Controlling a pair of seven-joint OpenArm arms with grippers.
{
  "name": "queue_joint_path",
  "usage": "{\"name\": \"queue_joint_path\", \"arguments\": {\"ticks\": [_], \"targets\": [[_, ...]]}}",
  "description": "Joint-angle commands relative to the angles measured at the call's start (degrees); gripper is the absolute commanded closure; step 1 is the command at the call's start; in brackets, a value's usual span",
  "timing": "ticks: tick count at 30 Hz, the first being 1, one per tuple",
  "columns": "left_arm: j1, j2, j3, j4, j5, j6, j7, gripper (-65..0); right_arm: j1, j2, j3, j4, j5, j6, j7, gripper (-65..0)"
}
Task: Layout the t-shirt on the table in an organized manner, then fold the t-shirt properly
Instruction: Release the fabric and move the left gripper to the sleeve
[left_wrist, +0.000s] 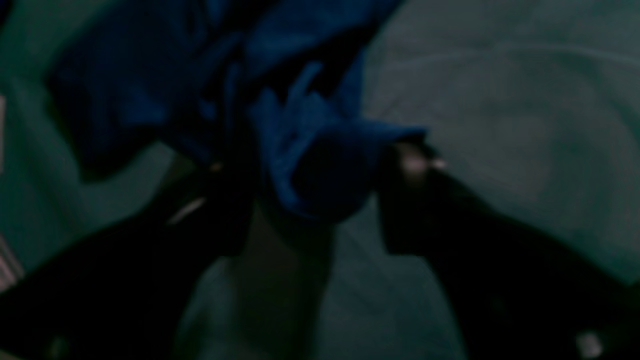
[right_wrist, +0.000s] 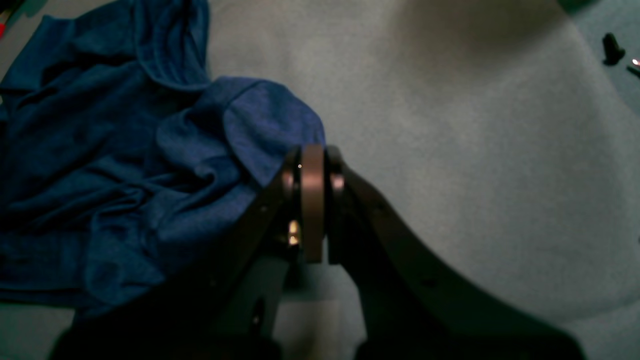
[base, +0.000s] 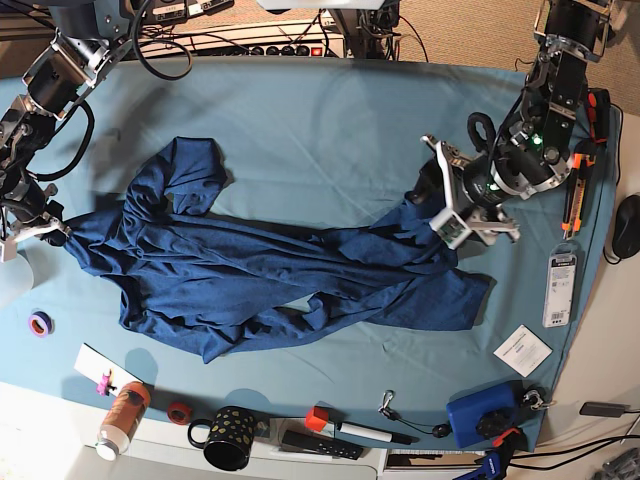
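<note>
With its jaws spread and gripping nothing, the left pincer (left_wrist: 320, 200) faces the t-shirt (base: 270, 270) at 3 o'clock; the shirt's long axis runs 3-to-9 across the tabletop (base: 320, 110) to the right pincer (base: 55, 228), clamped on its sleeve.

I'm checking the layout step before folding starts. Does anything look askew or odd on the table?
Yes: the dark navy-blue short-sleeved t-shirt lies crumpled and stretched diagonally across the light teal cloth-covered table, one sleeve bunched upward, deep wrinkles through the body.

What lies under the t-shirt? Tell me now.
The t-shirt lies rumpled on the table, whose light teal cloth shows all around it. Whatever else may sit beneath the fabric is covered and cannot be seen.
</note>
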Motion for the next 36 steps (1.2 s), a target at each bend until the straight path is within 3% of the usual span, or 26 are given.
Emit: {"name": "queue_joint_path", "arguments": {"ticks": [1, 7, 14, 17, 21, 27, 32, 36], "targets": [[-1.03, -0.59, -0.50, 0.98, 0.94, 0.63, -1.25, -40.4, 1.11, 1.44, 0.13, 1.01, 0.61, 0.26, 1.57, 0.0], [-2.82, -0.55, -0.50, 0.98, 5.35, 4.70, -8.76, -36.9, 1.11, 1.42, 0.13, 1.01, 0.63, 0.26, 1.49, 0.0], [-8.61, 1.60, -0.50, 0.96, 5.77, 9.92, -9.14, -34.0, 1.09, 1.42, 0.13, 1.01, 0.55, 0.26, 1.38, 0.0], [-8.87, 4.13, -0.50, 0.87, 5.55, 9.79, -10.25, -31.4, 1.11, 1.42, 0.13, 1.01, 0.59, 0.26, 1.29, 0.0], [-8.28, 6.75, -0.50, -0.17, 2.71, 6.95, -8.94, -31.2, 1.09, 1.42, 0.13, 1.01, 0.55, 0.26, 1.25, 0.0], [-5.44, 7.85, -0.50, -2.08, 0.37, 4.55, -7.43, -31.2, 1.11, 1.42, 0.13, 1.01, 0.37, 0.26, 1.25, 0.0], [-2.10, 8.87, -0.50, -2.08, -5.44, -0.66, -7.58, -31.2, 1.11, 1.40, 0.13, 1.01, 0.37, 0.26, 1.29, 0.0], [-3.82, 10.71, -0.50, -2.82, -1.88, -0.17, -13.75, -31.2, 1.11, 1.22, 0.13, 1.01, 0.37, 0.26, 1.25, 0.0]]}}
